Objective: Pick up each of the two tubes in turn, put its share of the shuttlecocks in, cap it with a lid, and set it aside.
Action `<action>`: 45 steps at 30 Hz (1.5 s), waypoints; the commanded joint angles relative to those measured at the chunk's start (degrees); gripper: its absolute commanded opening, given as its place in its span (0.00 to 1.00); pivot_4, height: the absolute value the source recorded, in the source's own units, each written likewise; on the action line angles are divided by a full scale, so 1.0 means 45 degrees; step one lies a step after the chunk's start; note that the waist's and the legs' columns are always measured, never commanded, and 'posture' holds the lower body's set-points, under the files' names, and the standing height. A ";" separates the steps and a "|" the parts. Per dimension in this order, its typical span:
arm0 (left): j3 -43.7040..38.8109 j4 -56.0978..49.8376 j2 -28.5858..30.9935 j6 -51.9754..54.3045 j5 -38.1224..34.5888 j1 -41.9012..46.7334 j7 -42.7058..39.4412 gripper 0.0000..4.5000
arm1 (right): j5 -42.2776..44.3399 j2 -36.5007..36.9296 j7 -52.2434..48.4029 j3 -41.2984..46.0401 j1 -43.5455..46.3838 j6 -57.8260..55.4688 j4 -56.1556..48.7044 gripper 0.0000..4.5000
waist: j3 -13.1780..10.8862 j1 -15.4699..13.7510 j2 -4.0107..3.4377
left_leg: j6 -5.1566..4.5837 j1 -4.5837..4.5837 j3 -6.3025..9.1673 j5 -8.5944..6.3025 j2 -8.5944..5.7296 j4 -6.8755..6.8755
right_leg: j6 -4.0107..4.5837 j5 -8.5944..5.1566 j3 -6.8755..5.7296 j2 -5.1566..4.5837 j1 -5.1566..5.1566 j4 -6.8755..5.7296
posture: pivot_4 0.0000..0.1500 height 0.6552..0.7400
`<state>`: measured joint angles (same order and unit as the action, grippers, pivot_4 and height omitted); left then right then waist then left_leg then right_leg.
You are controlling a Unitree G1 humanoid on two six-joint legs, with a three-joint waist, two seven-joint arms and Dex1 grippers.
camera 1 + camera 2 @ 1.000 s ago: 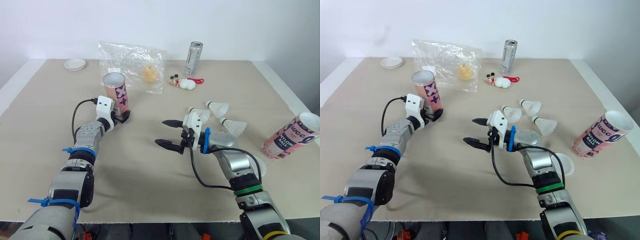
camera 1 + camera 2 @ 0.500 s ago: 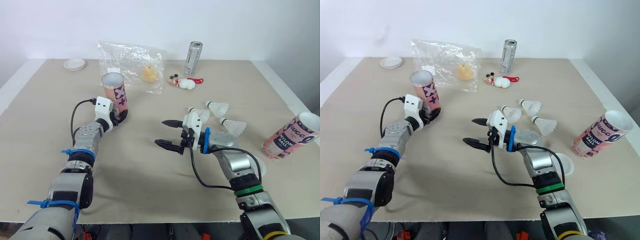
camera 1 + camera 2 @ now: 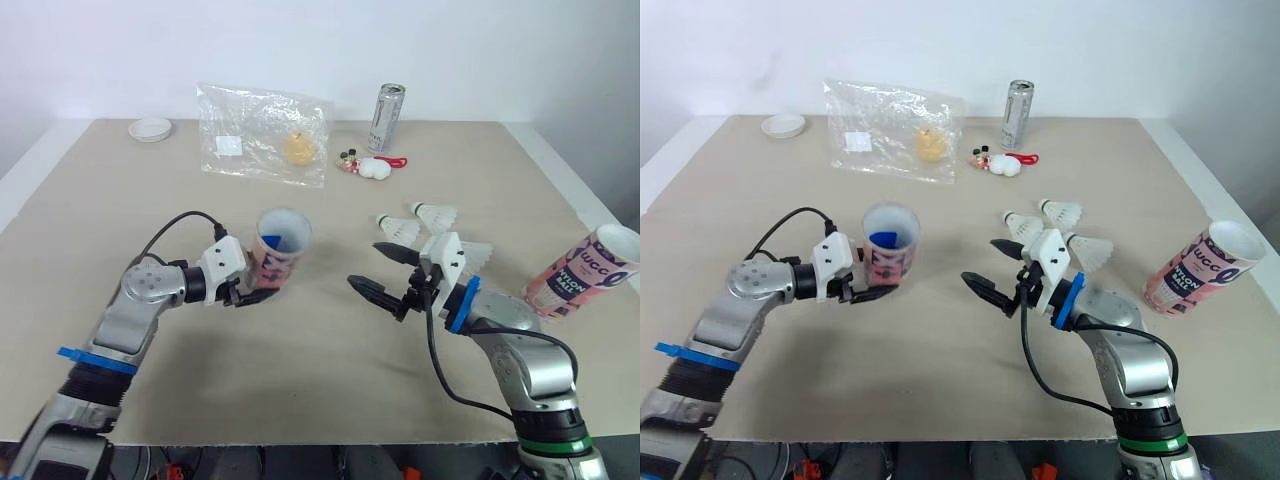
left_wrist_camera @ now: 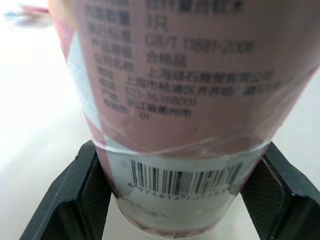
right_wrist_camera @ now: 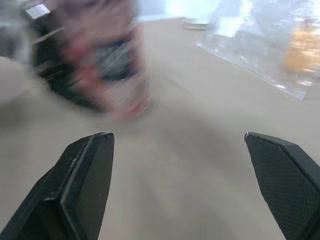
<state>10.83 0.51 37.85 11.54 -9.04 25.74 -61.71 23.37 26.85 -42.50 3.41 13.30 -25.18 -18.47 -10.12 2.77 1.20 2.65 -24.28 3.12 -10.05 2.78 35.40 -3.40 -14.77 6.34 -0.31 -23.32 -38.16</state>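
**Left gripper has the tube, right gripper waits wide open**

The left gripper is clamped on the pink tube, gripping it low down near the base. In the left wrist view the two black fingers press on either side of the tube's barcode end. The tube leans out of the grip with its open mouth up toward the head camera, and some blue shows inside. It looks clear of the table, though the contact point is hard to judge.

Straight across from that mouth is the right gripper, spread wide and holding nothing. Its fingers point at the tube with a clear gap of bare table between them. In the right wrist view the tube and the left gripper sit ahead as a blur at the upper left, beyond the left finger.

Three shuttlecocks lie on the table just behind the right gripper, close by its white mount. One of them is partly hidden behind the mount. The second tube is well out past the right wrist, near the table edge, upright with its mouth up.

Far beyond both grippers, along the back of the table, are a clear plastic bag, a can standing upright, a red-and-white trinket and a small white dish.
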 commanded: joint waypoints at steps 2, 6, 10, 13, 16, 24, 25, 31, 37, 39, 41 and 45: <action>0.1438 -0.0954 0.1009 0.1308 0.0446 0.1394 -0.2147 0.67 | 0.0275 -0.0348 0.1748 0.0772 -0.0109 -0.0971 -0.0878 1.00 | -0.0003 -0.0007 0.0005 | -0.0011 -0.0003 -0.0004 0.0015 0.0000 0.0006 | 0.0004 0.0007 0.0004 -0.0002 -0.0002 0.0000 | 1.00 1.00; 0.2527 -0.1003 0.1185 0.2459 0.0831 0.2248 -0.3089 0.67 | 0.0169 -0.0799 0.2887 0.1014 0.0337 -0.1324 -0.0076 1.00 | -0.0007 -0.0004 0.0011 | -0.0013 -0.0013 0.0000 0.0015 -0.0002 0.0002 | -0.0001 -0.0004 0.0005 0.0004 -0.0006 0.0000 | 1.00 1.00; 0.3111 -0.0839 0.1230 0.3067 0.1171 0.2726 -0.3530 0.67 | -0.0468 -0.0903 0.3562 0.0790 0.1038 -0.1153 0.1055 1.00 | -0.0006 -0.0003 0.0011 | -0.0026 -0.0014 -0.0002 0.0003 -0.0002 -0.0003 | -0.0031 -0.0011 0.0006 0.0003 -0.0004 0.0000 | 1.00 1.00; 0.3239 -0.0730 0.1201 0.3295 0.1357 0.2899 -0.3548 0.67 | -0.0501 -0.1026 0.3630 0.0784 0.1446 -0.1017 0.1617 1.00 | -0.0003 -0.0003 0.0007 | -0.0051 -0.0012 0.0002 -0.0012 -0.0002 -0.0010 | -0.0045 -0.0017 0.0000 0.0006 -0.0004 -0.0001 | 1.00 1.00; 0.3255 -0.0654 0.1166 0.3774 0.1451 0.3057 -0.3432 0.67 | -0.0608 -0.1177 0.3702 0.0676 0.1973 -0.1017 0.2381 1.00 | -0.0003 -0.0003 0.0004 | -0.0069 -0.0012 0.0003 -0.0024 -0.0002 -0.0012 | -0.0049 -0.0027 -0.0001 0.0005 -0.0002 -0.0002 | 1.00 1.00; 0.3305 -0.1205 0.1331 0.4781 0.1454 0.3060 -0.3241 0.67 | -0.0615 -0.1670 0.4026 0.0793 0.2965 -0.1333 0.3937 1.00 | 0.0000 0.0005 0.0001 | -0.0069 -0.0007 0.0003 -0.0023 -0.0003 -0.0006 | -0.0051 -0.0015 -0.0002 0.0006 0.0001 -0.0008 | 1.00 1.00; 0.3311 -0.1266 0.1348 0.4802 0.1478 0.3028 -0.3205 0.67 | -0.0658 -0.1742 0.4197 0.0860 0.3111 -0.1399 0.4268 1.00 | 0.0000 0.0008 0.0001 | -0.0069 -0.0007 0.0003 -0.0023 -0.0003 -0.0005 | -0.0051 -0.0015 -0.0001 0.0005 0.0001 -0.0008 | 1.00 1.00; 0.3261 -0.1610 0.1310 0.5106 0.1387 0.2961 -0.3001 0.67 | -0.0794 -0.1913 0.4395 0.1006 0.4060 -0.0963 0.5881 1.00 | 0.0000 0.0018 -0.0001 | -0.0069 -0.0007 0.0003 -0.0023 -0.0002 -0.0006 | -0.0051 -0.0012 -0.0001 0.0006 0.0000 -0.0009 | 1.00 1.00; 0.3356 -0.1438 0.1269 0.5148 0.1511 0.2983 -0.2828 0.67 | -0.1173 -0.2010 0.4280 0.0812 0.4953 -0.0398 0.7614 0.80 | 0.0001 0.0031 -0.0002 | -0.0069 -0.0005 0.0003 -0.0022 -0.0003 -0.0004 | -0.0052 -0.0007 -0.0001 0.0007 0.0001 -0.0011 | 1.00 1.00; 0.3323 -0.1347 0.1190 0.5205 0.1494 0.3032 -0.2741 0.67 | -0.1212 -0.2028 0.4216 0.0831 0.5050 -0.0332 0.7843 0.60 | 0.0002 0.0032 -0.0003 | -0.0069 -0.0006 0.0003 -0.0022 -0.0002 -0.0004 | -0.0053 -0.0007 -0.0001 0.0007 0.0001 -0.0012 | 1.00 1.00; 0.3309 -0.1293 0.1139 0.5178 0.1463 0.3046 -0.2731 0.67 | -0.1350 -0.1984 0.4104 0.0764 0.5107 -0.0210 0.8031 0.40 | 0.0002 0.0026 -0.0003 | -0.0069 -0.0005 0.0003 -0.0022 -0.0003 -0.0004 | -0.0053 -0.0007 0.0000 0.0007 0.0002 -0.0011 | 1.00 1.00; 0.3318 -0.1194 0.1064 0.5068 0.1453 0.3088 -0.2753 0.67 | -0.1392 -0.1978 0.3952 0.0786 0.5199 -0.0062 0.8259 0.00 | 0.0005 0.0026 -0.0008 | -0.0069 -0.0005 0.0003 -0.0022 -0.0003 0.0000 | -0.0056 -0.0003 -0.0001 0.0006 0.0004 -0.0012 | 1.00 1.00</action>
<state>23.91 -6.15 42.78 33.79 -4.20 40.26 -74.83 17.04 17.72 -23.93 6.64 34.88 -26.78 19.30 -10.10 2.89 1.16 2.34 -24.30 3.14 -10.14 2.77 35.41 -3.65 -14.77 6.34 -0.28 -23.29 -38.22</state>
